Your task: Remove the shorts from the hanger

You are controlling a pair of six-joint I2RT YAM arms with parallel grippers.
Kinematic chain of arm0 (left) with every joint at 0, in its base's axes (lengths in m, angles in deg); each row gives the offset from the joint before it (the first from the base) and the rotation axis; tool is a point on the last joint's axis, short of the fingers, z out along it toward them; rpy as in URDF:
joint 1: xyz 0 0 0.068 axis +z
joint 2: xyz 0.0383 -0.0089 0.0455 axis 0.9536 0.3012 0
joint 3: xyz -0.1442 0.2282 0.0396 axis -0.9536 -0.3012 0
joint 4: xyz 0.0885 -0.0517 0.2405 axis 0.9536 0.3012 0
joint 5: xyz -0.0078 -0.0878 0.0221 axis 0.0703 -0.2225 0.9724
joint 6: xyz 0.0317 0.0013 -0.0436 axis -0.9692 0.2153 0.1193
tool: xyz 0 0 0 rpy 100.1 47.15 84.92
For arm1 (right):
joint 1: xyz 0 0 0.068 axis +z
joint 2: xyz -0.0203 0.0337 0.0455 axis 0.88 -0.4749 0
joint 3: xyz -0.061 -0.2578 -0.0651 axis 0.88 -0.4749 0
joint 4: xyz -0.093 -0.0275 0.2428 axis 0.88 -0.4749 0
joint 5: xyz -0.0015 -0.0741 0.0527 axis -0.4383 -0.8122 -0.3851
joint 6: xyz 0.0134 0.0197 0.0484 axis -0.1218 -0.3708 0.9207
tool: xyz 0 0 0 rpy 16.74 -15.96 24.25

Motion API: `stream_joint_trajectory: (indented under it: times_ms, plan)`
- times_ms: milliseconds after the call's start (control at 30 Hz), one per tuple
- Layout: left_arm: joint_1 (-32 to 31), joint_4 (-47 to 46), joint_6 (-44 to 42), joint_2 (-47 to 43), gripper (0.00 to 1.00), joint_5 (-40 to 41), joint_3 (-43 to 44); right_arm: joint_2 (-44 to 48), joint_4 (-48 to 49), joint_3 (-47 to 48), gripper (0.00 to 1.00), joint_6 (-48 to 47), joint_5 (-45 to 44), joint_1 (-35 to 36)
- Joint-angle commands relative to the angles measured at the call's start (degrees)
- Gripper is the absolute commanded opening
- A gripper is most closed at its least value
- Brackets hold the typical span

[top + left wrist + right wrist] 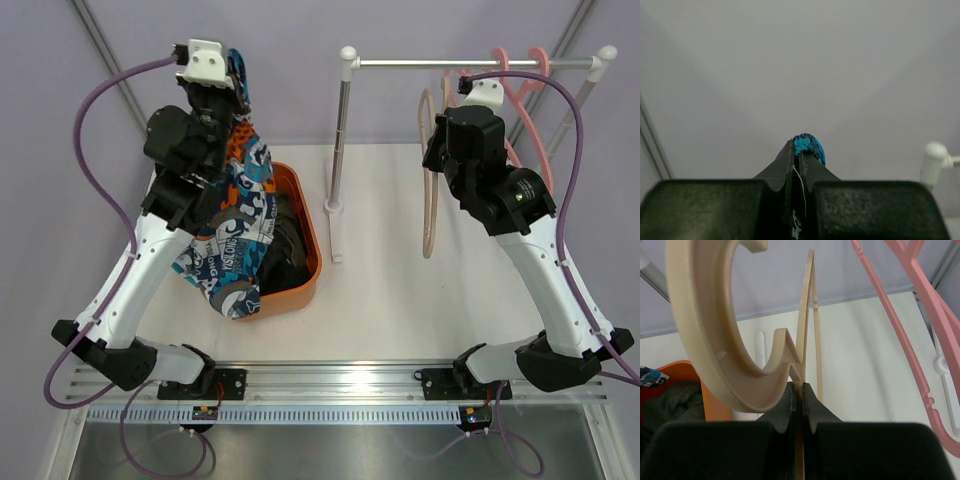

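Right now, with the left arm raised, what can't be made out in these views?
1. Top view: the patterned shorts hang across the orange bin, hiding most of the dark cloth inside.
2. Left wrist view: only a tuft of them shows past the left gripper; the rest is out of frame.
3. Beige hanger in the right gripper: its hook is cut by the right wrist view's top edge and hidden by the right arm from above.

Patterned shorts [232, 240]: printed lettering (too blurred to read); nothing else legible.
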Motion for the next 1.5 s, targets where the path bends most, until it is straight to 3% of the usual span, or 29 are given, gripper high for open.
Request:
stream_joint_trajectory:
  times_ms: [0,100,233,333,500,600,700,733,833,1100,1233,1367,1400,1467]
  plan:
    - [0.14,-5.41,8.10,-7.09,0.00,-4.99,-8.28,2.47,2.88,-0.95,0.00,-0.25,0.19,-0.44]
    - [0.14,-5.94,12.24,-11.58,0.00,-3.34,-16.81,3.17,3.14,-2.01,0.00,-0.34,0.02,-0.44]
    - [0.14,-5.16,16.29,-14.14,0.00,7.09,-27.35,4.05,3.67,-3.32,0.00,-0.08,0.46,-0.53]
    - [0.14,0.01,24.79,-13.61,0.00,14.22,-33.60,4.41,4.11,-3.85,0.00,0.01,0.72,-0.44]
    - [0.14,10.21,39.92,-7.91,0.00,18.21,-41.42,4.93,4.37,-4.38,0.00,0.63,2.12,-0.44]
    - [0.31,18.04,48.53,0.17,0.00,17.42,-41.79,5.02,4.20,-4.82,0.00,0.98,2.92,-0.44]
    - [2.41,21.66,55.91,7.82,0.00,9.89,-41.43,5.46,3.93,-5.52,0.00,1.24,3.09,-0.44]
    - [4.69,20.44,58.02,9.31,0.00,2.64,-42.74,5.64,3.85,-5.70,0.00,1.33,3.09,-0.44]
    - [7.95,14.13,64.53,14.68,0.00,-9.43,-45.99,6.51,3.58,-6.23,0.00,1.15,2.74,-0.53]
    - [13.32,-1.71,76.58,27.16,0.00,-31.96,-52.24,8.36,2.53,-7.02,0.00,0.98,2.39,-0.44]
    - [13.15,1.96,73.17,24.64,0.02,-28.75,-50.40,8.36,1.91,-6.93,0.00,0.98,2.83,-0.53]
    - [13.06,8.64,67.46,17.52,0.16,-23.20,-48.12,8.19,1.74,-6.58,0.00,0.98,3.79,-0.44]
    - [13.06,10.65,66.75,16.11,0.26,-22.49,-47.77,8.10,1.74,-6.23,0.00,1.06,3.97,-0.44]
    - [13.06,12.51,64.82,11.99,0.35,-19.69,-46.80,7.75,1.56,-5.88,0.00,1.15,4.58,-0.53]
